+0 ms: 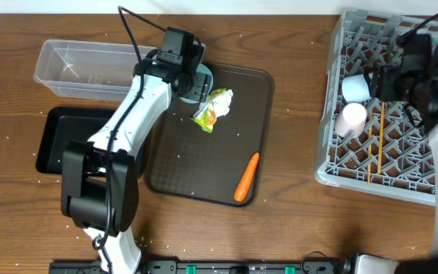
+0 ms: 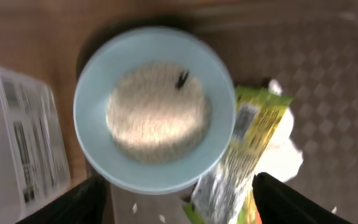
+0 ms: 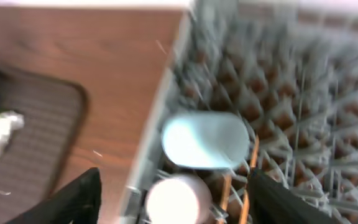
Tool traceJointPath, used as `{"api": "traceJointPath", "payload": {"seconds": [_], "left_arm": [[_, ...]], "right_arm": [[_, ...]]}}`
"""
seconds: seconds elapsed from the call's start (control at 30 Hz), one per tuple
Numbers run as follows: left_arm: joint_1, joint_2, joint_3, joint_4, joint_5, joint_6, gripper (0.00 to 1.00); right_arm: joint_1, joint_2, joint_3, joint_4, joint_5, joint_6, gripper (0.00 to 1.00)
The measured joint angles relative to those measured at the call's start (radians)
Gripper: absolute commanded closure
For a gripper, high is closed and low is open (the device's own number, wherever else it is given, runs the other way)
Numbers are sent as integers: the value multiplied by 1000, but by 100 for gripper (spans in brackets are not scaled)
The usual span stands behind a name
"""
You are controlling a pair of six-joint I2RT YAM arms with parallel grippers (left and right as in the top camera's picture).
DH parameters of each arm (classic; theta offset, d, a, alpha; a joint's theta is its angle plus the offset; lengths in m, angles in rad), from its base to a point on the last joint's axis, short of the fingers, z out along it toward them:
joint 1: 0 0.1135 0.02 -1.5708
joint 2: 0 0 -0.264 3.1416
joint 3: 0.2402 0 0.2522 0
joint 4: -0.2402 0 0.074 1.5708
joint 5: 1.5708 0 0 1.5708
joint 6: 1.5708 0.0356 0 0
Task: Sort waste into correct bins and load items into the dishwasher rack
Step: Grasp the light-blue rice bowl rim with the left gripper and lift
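Your light blue bowl (image 2: 154, 109) sits at the brown tray's (image 1: 196, 164) 11 o'clock corner, with the wrapper (image 1: 214, 109) just beside it at 4 o'clock and the carrot (image 1: 247, 176) near the tray's 5 o'clock edge. Your left gripper (image 2: 179, 194) hangs over the bowl, fingers wide, holding nothing. At the wooden table's (image 1: 295, 114) 3 o'clock, your right gripper (image 3: 176, 198) gapes empty above the rack (image 1: 327, 164), over the light blue cup (image 3: 205, 140) and the pink cup (image 3: 174, 199).

orange carrot (image 1: 247, 176); grey lattice rack (image 1: 363, 32); yellow-green wrapper (image 1: 213, 108)
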Motion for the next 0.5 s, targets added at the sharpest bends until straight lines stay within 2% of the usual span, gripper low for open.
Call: {"api": "traceJointPath", "payload": {"seconds": [0.23,0.5], "left_arm": [[-66,8,18,137,-62,108,19],[-79,111,21,159,-88,146,21]], "right_arm": [[130,-56,5,-18,-43,0,28],[172,-48,5,-42,-48,1,28]]}}
